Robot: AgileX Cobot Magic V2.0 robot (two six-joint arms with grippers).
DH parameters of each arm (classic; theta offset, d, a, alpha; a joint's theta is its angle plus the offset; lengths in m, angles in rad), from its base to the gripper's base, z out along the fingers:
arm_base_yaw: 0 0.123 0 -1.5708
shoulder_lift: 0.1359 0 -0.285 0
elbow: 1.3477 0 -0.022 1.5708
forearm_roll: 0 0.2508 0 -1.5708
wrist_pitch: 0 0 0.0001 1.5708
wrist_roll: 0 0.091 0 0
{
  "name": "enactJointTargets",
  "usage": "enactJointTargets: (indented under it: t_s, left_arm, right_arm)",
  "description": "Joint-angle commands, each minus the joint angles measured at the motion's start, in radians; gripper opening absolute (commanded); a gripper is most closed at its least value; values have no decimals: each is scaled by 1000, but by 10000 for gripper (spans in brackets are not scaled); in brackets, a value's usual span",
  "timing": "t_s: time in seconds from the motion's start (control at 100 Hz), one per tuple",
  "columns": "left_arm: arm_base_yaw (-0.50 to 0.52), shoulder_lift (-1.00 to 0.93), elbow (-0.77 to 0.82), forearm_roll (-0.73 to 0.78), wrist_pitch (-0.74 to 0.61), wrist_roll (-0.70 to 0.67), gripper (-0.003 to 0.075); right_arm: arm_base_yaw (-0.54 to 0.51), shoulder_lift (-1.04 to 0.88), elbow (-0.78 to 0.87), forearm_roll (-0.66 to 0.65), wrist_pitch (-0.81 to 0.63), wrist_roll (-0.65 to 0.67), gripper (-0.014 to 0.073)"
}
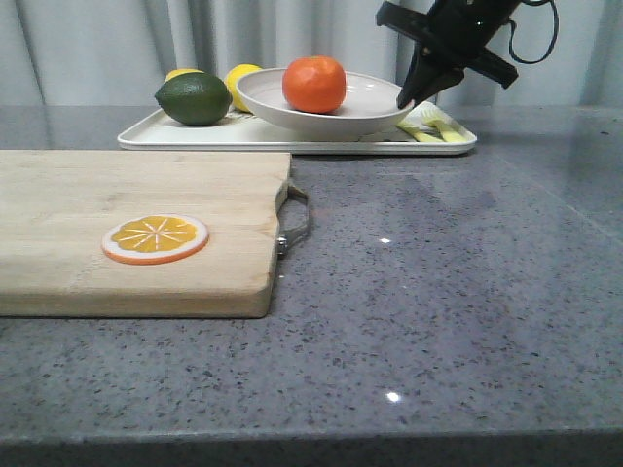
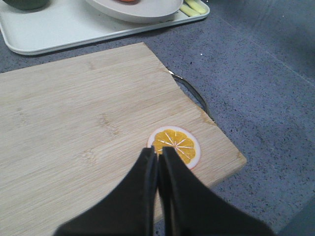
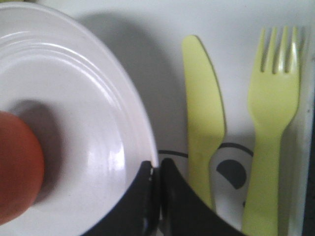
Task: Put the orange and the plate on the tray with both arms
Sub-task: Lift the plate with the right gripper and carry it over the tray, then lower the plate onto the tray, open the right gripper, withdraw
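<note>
Nearest on the grey counter (image 1: 438, 321) lies a wooden board (image 1: 136, 233) with a metal handle (image 1: 297, 219) at its right end. A flat orange slice (image 1: 156, 238) rests on the board near its front edge. The left gripper (image 2: 158, 156) hangs high above the counter, its jaws pressed together with nothing between them.

Farther back sits the tray (image 1: 185, 139), white and low-rimmed. The plate (image 1: 331, 115) is held tilted just over the tray, and the orange (image 1: 314, 84) sits inside the plate, left of its middle. To the left of the plate on the tray are a dark green lime (image 1: 194, 98) and, behind it, two lemons (image 1: 240, 80). On the tray's right end lie a pale yellow-green knife (image 3: 203, 118) and fork (image 3: 273, 123), side by side.

The right gripper (image 3: 158, 167) is at the plate's right rim, fingers drawn together on the rim's edge, pinching it.
</note>
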Motion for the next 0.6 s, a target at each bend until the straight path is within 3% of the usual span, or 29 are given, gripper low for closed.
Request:
enactJointTargets:
  t_s: [0.0,0.49,0.59]
  left_arm:
    - [6,-3,-27,-13,-71,0,-19]
    - [6,-3,-27,-13,-71,0,-19]
    - [6,-3,-27,-13,-71,0,-19]
  right_arm:
    - [-3,-63,-42,46,-53,-8,-60]
    - [-3,-23,-42,45,-80,-8,-56]
    - [-3,-23,-42,45,-88,-10,1]
